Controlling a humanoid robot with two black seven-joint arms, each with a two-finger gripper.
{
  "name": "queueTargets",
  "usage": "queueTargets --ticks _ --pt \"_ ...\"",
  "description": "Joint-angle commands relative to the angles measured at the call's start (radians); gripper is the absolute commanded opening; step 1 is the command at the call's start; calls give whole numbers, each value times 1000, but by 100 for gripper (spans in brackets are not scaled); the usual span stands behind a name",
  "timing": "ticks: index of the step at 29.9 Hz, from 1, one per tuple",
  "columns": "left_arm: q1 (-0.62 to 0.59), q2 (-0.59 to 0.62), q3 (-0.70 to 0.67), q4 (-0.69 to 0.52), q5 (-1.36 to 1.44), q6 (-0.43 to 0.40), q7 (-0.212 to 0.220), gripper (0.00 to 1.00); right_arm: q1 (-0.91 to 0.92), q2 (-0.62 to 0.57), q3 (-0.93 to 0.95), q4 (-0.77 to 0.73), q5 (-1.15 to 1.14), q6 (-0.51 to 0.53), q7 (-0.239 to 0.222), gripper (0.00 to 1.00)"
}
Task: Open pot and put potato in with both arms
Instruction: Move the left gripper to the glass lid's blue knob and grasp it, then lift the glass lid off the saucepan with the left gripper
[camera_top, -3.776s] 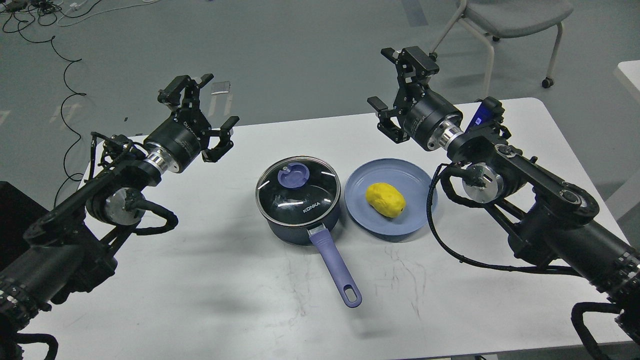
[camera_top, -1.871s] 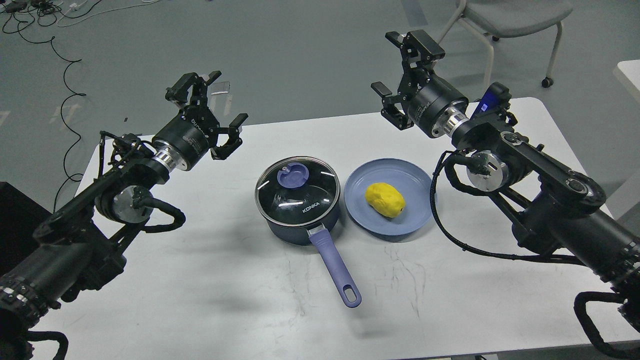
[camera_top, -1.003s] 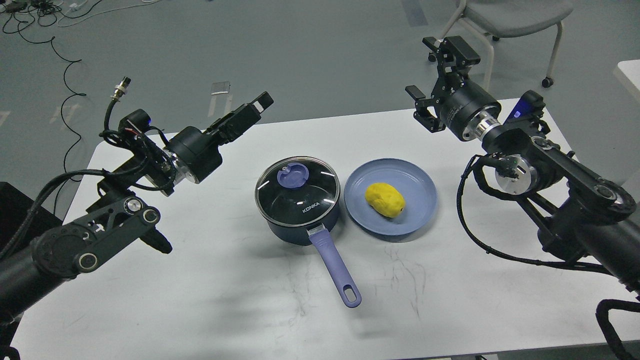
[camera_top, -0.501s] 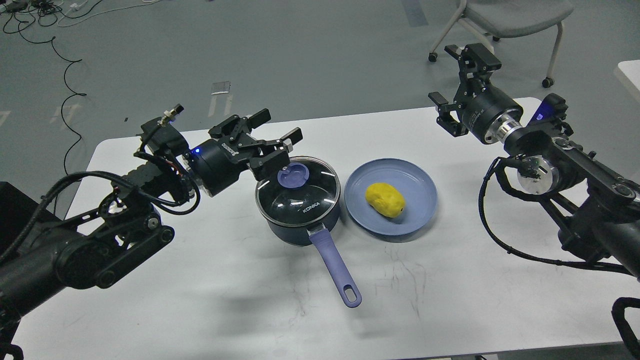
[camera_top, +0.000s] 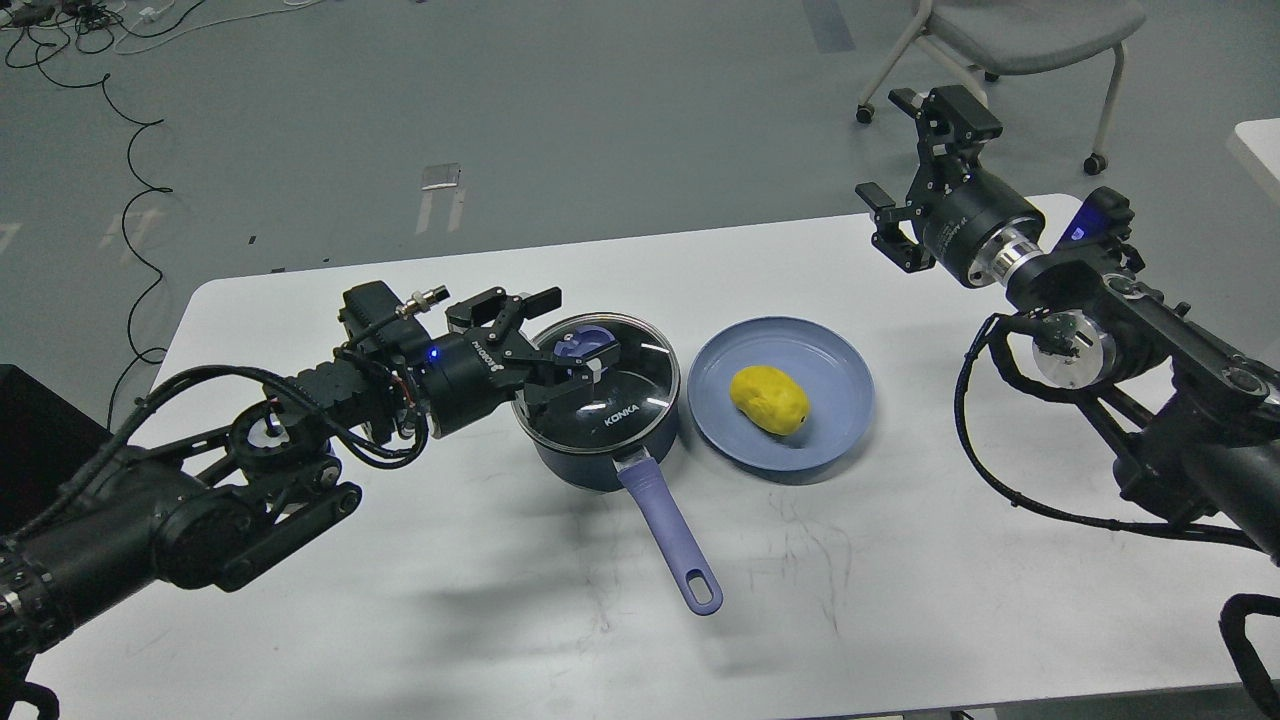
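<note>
Here the left gripper (camera_top: 572, 335) reaches over the pot (camera_top: 598, 420), fingers spread to either side of the lid (camera_top: 600, 385)'s purple knob (camera_top: 585, 347), not pressed on it. Right of the pot, the potato (camera_top: 768, 399) lies on the blue plate (camera_top: 830, 420). The right gripper (camera_top: 918, 150) hangs spread, well apart above the table (camera_top: 500, 600)'s far edge.

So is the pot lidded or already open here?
Lidded: the glass lid sits level on the pot. The left gripper, open, brackets its purple knob.

Left arm (camera_top: 300, 430) low, jaws apart; right arm (camera_top: 1100, 330) raised, jaws apart
</note>
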Motion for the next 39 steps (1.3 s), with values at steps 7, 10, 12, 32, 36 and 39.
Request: queueTargets --ticks 7,10,12,32,36,39 --pt "6 -3 7 13 14 0 0 96 0 0 7 -8 0 0 0 100" --pt "10 -3 8 13 15 0 0 96 0 0 7 -8 0 0 0 100" --pt "10 -3 7 13 17 0 0 96 0 0 7 -8 0 0 0 100" --pt "21 -59 8 76 58 0 -1 96 -8 -5 7 -10 -2 0 0 100" --pt "12 -59 31 76 58 0 -1 96 -9 -5 7 -11 -2 0 0 100" --pt "12 -59 36 76 58 -2 -1 84 -9 -5 5 -19 -2 0 0 100"
